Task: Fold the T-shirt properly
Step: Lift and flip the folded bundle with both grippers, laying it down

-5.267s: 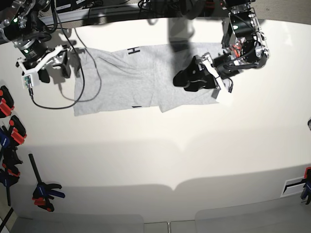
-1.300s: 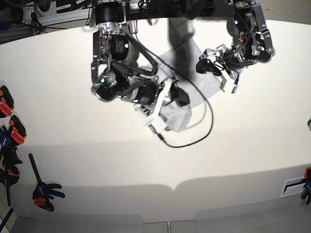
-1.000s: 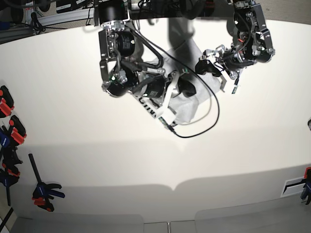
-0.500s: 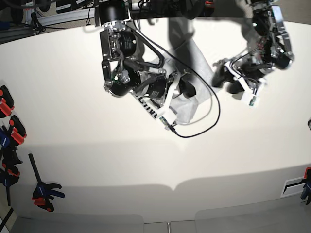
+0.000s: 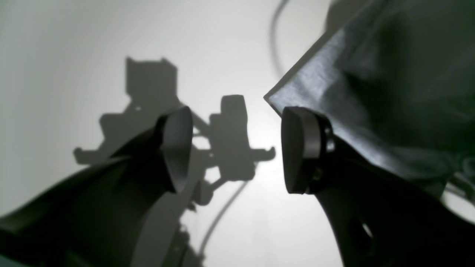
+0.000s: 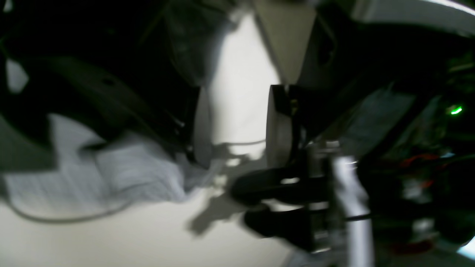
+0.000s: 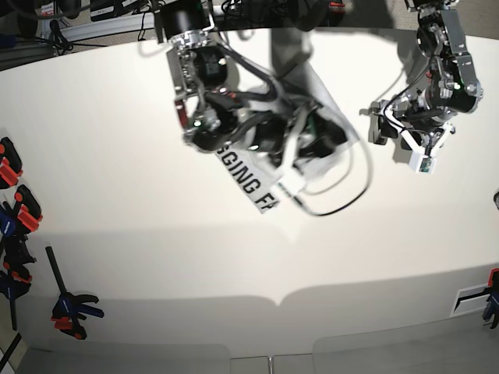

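Now the right gripper hangs parted over the T-shirt, left gripper wide and empty, and that trailing cable could snag the fold.

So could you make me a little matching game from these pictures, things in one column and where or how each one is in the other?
Things:
1. T-shirt
2. left gripper
3. right gripper
4. clamps

Places or states:
A. along the table's left edge in the base view
B. open over bare table, just off the cloth's corner
C. lying bunched, a strip with black lettering showing
D. jaws apart, right over the cloth

Pairs: 1-C, 2-B, 3-D, 4-A
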Available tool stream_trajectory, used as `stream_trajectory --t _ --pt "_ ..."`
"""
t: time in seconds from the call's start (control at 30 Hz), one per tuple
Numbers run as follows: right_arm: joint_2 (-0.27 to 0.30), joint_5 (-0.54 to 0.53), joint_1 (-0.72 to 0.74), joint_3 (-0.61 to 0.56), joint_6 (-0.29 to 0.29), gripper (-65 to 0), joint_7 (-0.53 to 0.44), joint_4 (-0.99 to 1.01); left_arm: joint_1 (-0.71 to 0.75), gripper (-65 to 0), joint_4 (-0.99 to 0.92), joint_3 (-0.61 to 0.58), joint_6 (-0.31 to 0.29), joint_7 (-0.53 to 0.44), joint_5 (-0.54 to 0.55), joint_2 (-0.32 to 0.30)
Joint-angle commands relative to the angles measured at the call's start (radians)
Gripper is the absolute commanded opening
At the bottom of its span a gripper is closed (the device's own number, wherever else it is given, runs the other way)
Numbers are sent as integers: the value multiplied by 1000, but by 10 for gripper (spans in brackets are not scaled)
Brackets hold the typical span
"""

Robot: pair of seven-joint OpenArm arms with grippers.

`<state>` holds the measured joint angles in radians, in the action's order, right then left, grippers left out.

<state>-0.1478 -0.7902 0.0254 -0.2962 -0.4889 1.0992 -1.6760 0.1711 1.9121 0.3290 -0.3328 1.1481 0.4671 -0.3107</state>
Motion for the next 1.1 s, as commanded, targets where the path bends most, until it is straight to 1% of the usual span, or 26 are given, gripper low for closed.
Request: stream_trajectory --t 0.0,0.13,0.23,0.37,0.43,0.5,0.57,0.6,0.67,0.73,0.83,0.9,0.97,1.07 --pt "-9 -36 18 -21 -1 -412 -19 -16 -10 -300 19 5 4 -20 12 -11" --pt "-9 -79 20 -109 -3 -413 -19 -16 -10 -300 19 5 4 -20 12 -11" --pt "-9 -60 42 -129 -40 -413 -16 -16 -10 -300 19 5 4 -20 12 -11" --pt "-9 105 112 -85 -38 -413 -16 -17 -11 -300 19 5 4 -20 31 -11" --pt "-9 198 148 -31 -38 -413 -20 -17 -11 -300 19 5 4 -19 111 -11" --pt "-9 301 175 39 -37 -413 -56 -16 -11 -300 20 5 -5 -12 243 -7" --pt "-9 421 190 112 -24 -415 -127 0 -10 -300 42 3 -68 36 323 21" --pt "-9 459 201 145 -16 -415 -137 25 -7 -300 63 3 -87 71 370 41" --pt "-9 463 230 196 -11 -415 -134 112 11 -300 117 3 -142 117 465 92" --pt "-9 459 266 217 -22 -415 -130 217 49 -300 179 3 -177 119 527 151" --pt "-9 461 326 218 -61 -415 -141 354 129 -300 247 3 -186 125 514 226" --pt "-9 489 369 217 -64 -415 -185 437 181 -300 242 -2 -216 119 478 258" --pt "-9 503 414 217 -64 -415 -212 522 219 -300 204 -28 -245 93 464 272" --pt "-9 502 475 217 -64 -415 -201 642 224 -300 98 -113 -245 55 445 271"
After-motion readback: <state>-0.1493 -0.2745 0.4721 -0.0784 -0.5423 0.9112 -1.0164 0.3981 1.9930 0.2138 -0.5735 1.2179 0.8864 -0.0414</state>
